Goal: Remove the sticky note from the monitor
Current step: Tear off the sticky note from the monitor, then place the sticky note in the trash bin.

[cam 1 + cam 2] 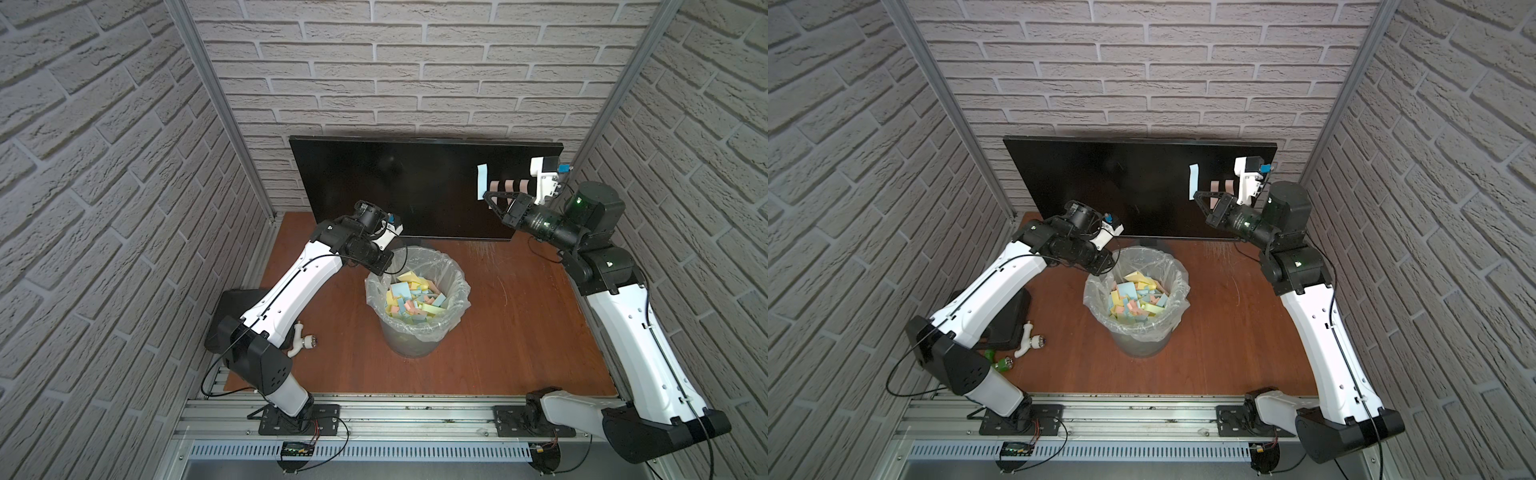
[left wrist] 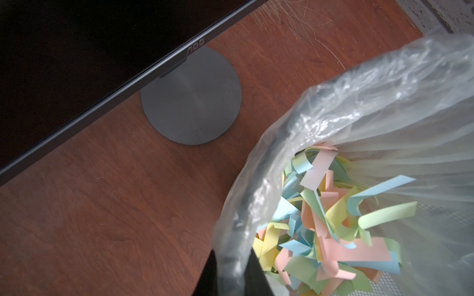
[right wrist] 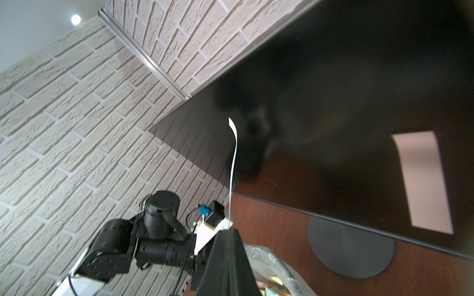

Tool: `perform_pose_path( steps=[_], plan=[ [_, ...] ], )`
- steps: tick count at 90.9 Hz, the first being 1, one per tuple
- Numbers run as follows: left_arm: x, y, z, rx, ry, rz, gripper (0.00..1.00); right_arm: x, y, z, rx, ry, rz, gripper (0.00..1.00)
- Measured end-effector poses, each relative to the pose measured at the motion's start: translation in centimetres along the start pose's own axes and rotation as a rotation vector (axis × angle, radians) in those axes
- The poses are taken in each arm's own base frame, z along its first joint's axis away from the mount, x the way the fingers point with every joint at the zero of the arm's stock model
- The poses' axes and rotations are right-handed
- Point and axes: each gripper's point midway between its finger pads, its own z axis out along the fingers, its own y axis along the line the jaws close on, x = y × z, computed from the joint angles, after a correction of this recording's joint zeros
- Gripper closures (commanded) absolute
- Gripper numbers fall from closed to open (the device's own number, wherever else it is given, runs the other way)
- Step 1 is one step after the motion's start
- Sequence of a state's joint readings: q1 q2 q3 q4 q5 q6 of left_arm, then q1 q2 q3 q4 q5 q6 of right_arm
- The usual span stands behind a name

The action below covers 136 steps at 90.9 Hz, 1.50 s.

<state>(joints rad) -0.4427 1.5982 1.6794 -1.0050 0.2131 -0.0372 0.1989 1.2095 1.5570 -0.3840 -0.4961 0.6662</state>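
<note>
Raised upper right, the right end effector (image 1: 485,195) pinches a curling pale-blue sticky note (image 1: 482,178) before the glossy monitor (image 1: 395,187); the left end effector (image 1: 377,270) clamps the plastic-lined bin (image 1: 459,276).

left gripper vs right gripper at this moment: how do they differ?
Height: the right gripper is raised in front of the monitor screen, while the left gripper sits low at the bin.
Grip: the right gripper pinches the pale sticky note by its lower end, while the left gripper appears closed on the bin's lined rim.
Shared: both are shut.
</note>
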Motion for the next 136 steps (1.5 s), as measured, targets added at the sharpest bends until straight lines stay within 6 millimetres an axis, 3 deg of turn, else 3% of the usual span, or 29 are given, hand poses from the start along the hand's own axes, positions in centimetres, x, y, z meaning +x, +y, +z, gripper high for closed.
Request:
perform_pose_path(
  steps=[21,37,65,88,110,125,136],
  plan=[
    [0.0,0.0,0.0,0.0,0.0,0.0,0.83,7.2,1.6,-0.1,-0.042,0.166,-0.063,0.97],
    [0.0,0.0,0.0,0.0,0.0,0.0,0.83,11.5,1.9,-0.2,-0.056,0.262,-0.113,0.97],
    [0.0,0.0,0.0,0.0,0.0,0.0,0.83,17.9,1.7,0.3,-0.015,0.424,-0.241,0.97],
    [0.0,0.0,0.0,0.0,0.0,0.0,0.83,23.7,0.3,2.6,0.07,0.575,-0.363,0.97],
    [0.0,0.0,0.0,0.0,0.0,0.0,0.83,26.4,-1.8,4.2,0.163,0.643,-0.417,0.95],
    [0.0,0.0,0.0,0.0,0.0,0.0,0.83,26.3,-2.5,4.4,0.199,0.634,-0.435,0.66],
    [0.0,0.0,0.0,0.0,0.0,0.0,0.83,26.2,-2.7,4.4,0.21,0.63,-0.445,0.56]
  ],
)
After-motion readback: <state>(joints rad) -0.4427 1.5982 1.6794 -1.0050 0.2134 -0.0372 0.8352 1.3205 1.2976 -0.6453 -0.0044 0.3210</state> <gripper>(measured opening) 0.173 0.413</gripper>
